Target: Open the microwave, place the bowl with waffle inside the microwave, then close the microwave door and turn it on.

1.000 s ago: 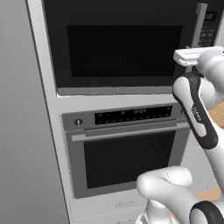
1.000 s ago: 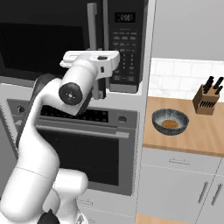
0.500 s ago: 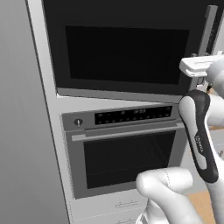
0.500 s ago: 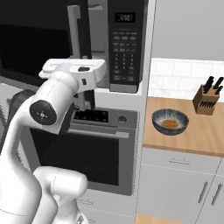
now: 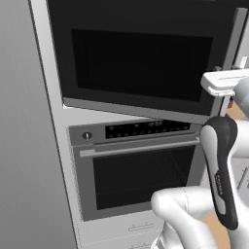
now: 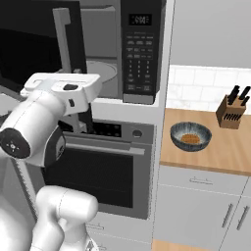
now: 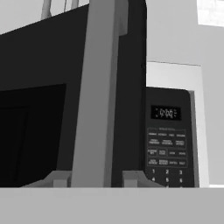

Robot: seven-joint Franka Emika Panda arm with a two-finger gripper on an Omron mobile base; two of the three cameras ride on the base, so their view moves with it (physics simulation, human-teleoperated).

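Microwave door (image 6: 39, 49) swung partly open, its handle (image 7: 94, 96) between the claw (image 7: 96, 178) tips w/ gap at right tip only, claw spread. Bowl (image 6: 190, 137) w/ waffle sits on worktop (image 6: 215, 152), right of oven (image 6: 105, 166).

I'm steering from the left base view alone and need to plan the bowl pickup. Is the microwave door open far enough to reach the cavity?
Observer: Probably. In the right base view the microwave door stands swung out, and the turntable shows beside the keypad.
Operator: Where is the bowl?
Observer: The bowl sits on the wooden counter, right of the oven, with the waffle in it.
Operator: Is the gripper on the handle?
Observer: In the hand view the gripper straddles the door handle, with a slim gap at one finger, so not clamped.
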